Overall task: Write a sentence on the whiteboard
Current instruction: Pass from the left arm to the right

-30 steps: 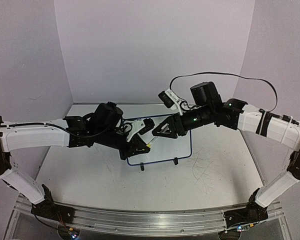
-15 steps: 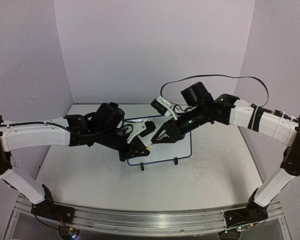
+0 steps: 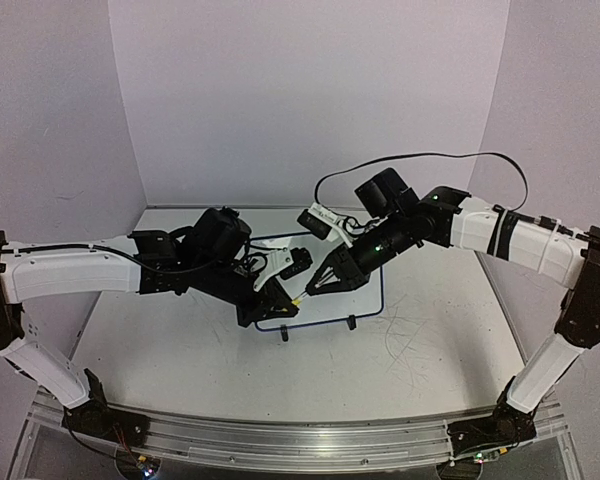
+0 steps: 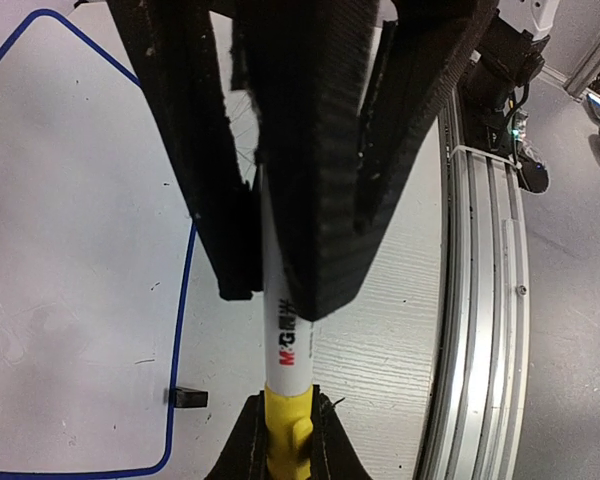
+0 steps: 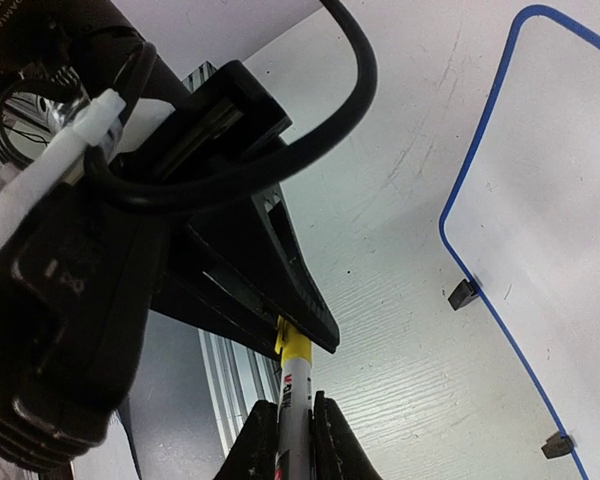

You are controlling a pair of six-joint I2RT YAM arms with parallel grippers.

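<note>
A white marker (image 3: 298, 296) with a yellow cap hangs between my two grippers, above the near-left corner of the whiteboard (image 3: 382, 285). My left gripper (image 3: 285, 303) is shut on the yellow cap (image 4: 285, 430). My right gripper (image 3: 311, 288) is shut on the white barrel (image 5: 295, 385). In the left wrist view my left gripper (image 4: 280, 440) shows at the bottom, with the right gripper's fingers (image 4: 320, 150) above it. In the right wrist view my right gripper (image 5: 292, 430) holds the barrel below the cap (image 5: 293, 348). The blue-rimmed whiteboard (image 4: 80, 200) (image 5: 560, 200) shows no readable sentence.
The whiteboard's two black clip feet (image 3: 284, 335) (image 3: 351, 322) rest on the scuffed tabletop, with grey scratch marks (image 3: 405, 330) to the right. An aluminium rail (image 3: 280, 440) runs along the near edge. A black cable (image 3: 430, 158) arches over the right arm.
My right gripper has moved down and left to the marker and has shut on its barrel. The left arm has hardly moved and keeps holding the cap end.
</note>
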